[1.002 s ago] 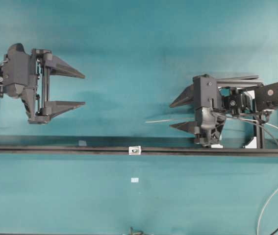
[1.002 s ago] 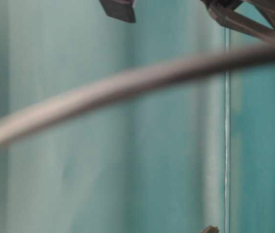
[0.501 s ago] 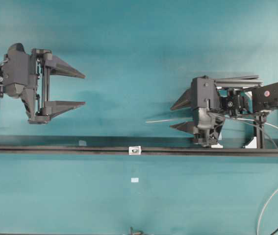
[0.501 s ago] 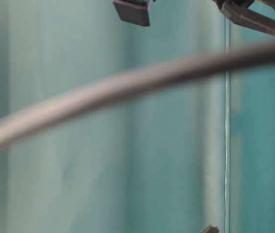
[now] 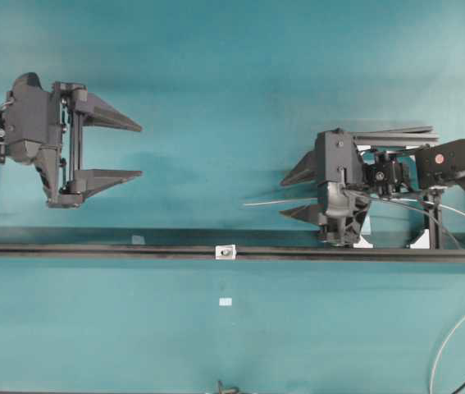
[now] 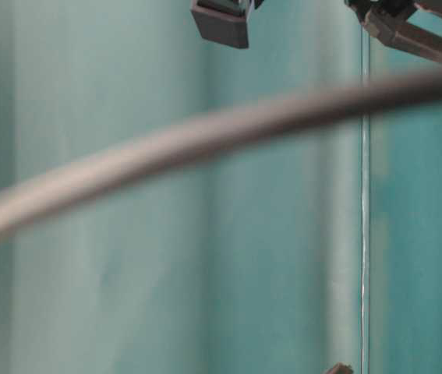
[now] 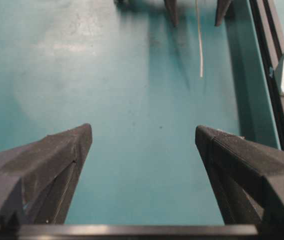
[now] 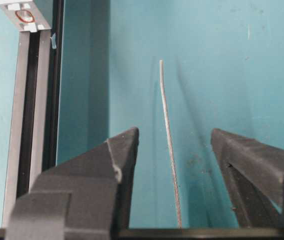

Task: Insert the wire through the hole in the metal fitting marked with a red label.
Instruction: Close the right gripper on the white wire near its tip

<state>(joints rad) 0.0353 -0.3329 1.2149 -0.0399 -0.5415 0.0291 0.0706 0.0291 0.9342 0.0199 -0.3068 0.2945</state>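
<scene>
While the right gripper (image 5: pixel 289 194) hangs over the teal surface (image 5: pixel 216 66), its jaws stand apart with the wire (image 8: pixel 168 140) lying between them, touching neither finger, so nothing is grasped. Free end of the wire points toward the left gripper (image 5: pixel 138 150), which is released wide and empty. On the black rail (image 5: pixel 93 251) sits the metal fitting (image 5: pixel 226 252), well apart from both grippers.

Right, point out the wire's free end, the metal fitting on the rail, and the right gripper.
wire (image 8: pixel 161 62): right wrist view, on its free tip.
metal fitting (image 5: pixel 226 252): overhead view, on the block's middle, at the dark hole.
right gripper (image 5: pixel 282 198): overhead view, midway between the fingertips.
</scene>
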